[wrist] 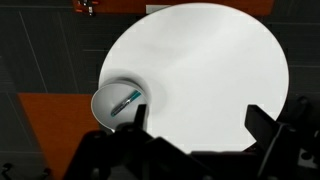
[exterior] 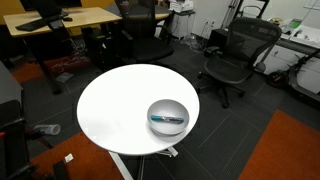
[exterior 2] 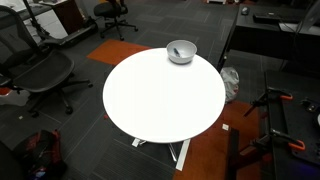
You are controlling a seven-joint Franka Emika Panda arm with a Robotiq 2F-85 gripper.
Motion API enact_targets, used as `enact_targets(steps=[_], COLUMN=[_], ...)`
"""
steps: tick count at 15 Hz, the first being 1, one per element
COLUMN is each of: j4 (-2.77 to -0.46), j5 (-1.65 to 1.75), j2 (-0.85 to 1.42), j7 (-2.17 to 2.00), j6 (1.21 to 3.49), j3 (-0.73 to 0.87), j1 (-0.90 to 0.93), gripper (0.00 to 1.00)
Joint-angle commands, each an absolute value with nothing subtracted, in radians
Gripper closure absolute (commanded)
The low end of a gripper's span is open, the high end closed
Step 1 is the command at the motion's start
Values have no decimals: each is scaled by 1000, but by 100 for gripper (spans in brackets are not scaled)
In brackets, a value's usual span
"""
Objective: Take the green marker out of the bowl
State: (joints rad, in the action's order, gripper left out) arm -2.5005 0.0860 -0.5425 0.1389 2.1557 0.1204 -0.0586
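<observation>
The silvery bowl (exterior: 168,116) sits near the edge of the round white table (exterior: 115,105); it shows in both exterior views, also (exterior 2: 181,51), and in the wrist view (wrist: 118,103). The green marker (exterior: 167,119) lies inside it, seen as a teal stick in the wrist view (wrist: 126,101). My gripper (wrist: 197,122) shows in the wrist view and exterior view 1, high above the table with its two dark fingers wide apart and nothing between them. The bowl lies to the left of the left finger. The arm does not show in exterior view 2.
Black office chairs (exterior: 238,55) and a wooden desk (exterior: 60,20) stand around the table. Another chair (exterior 2: 35,75) is beside it. Orange floor patches (exterior 2: 205,150) lie under the table's edge. The white tabletop (exterior 2: 165,95) carries only the bowl.
</observation>
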Motion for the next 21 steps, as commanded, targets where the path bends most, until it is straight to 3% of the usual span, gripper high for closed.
enact_targets(steps=[1,21], j4=[-2494,-2314], j5=[78,14], j2=[-521,-94], j7=[132,-87], j6=[2177,2361], j3=[119,153], j1=[-68,-149], gripper=[0,0])
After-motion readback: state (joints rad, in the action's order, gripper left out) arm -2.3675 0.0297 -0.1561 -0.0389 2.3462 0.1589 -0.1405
